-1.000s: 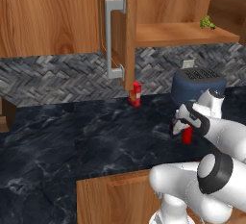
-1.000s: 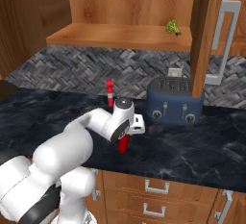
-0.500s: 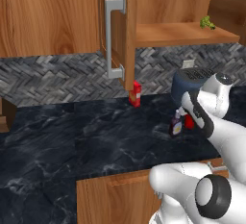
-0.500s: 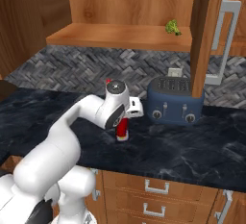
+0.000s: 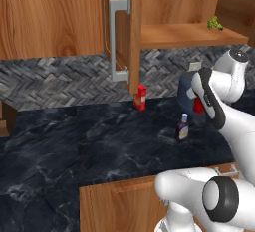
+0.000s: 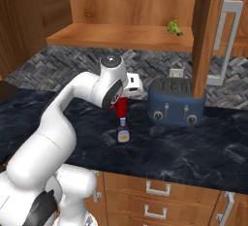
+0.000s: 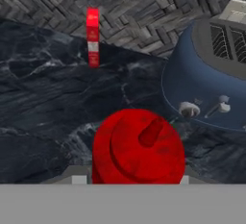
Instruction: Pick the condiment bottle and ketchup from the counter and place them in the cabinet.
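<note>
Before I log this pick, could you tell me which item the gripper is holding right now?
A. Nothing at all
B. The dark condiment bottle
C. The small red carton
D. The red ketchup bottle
D: the gripper is closed on the red ketchup bottle and holds it off the black counter, while the dark condiment bottle stands below it and the small red carton sits by the backsplash.

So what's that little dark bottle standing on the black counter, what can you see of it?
The dark bottle is small, with a rounded body, a narrow neck, a light cap and a pale label. It looks like glossy plastic or glass. It stands upright on the black counter, in front of the blue toaster. Nothing grips it; the red bottle hangs just above it.
</note>
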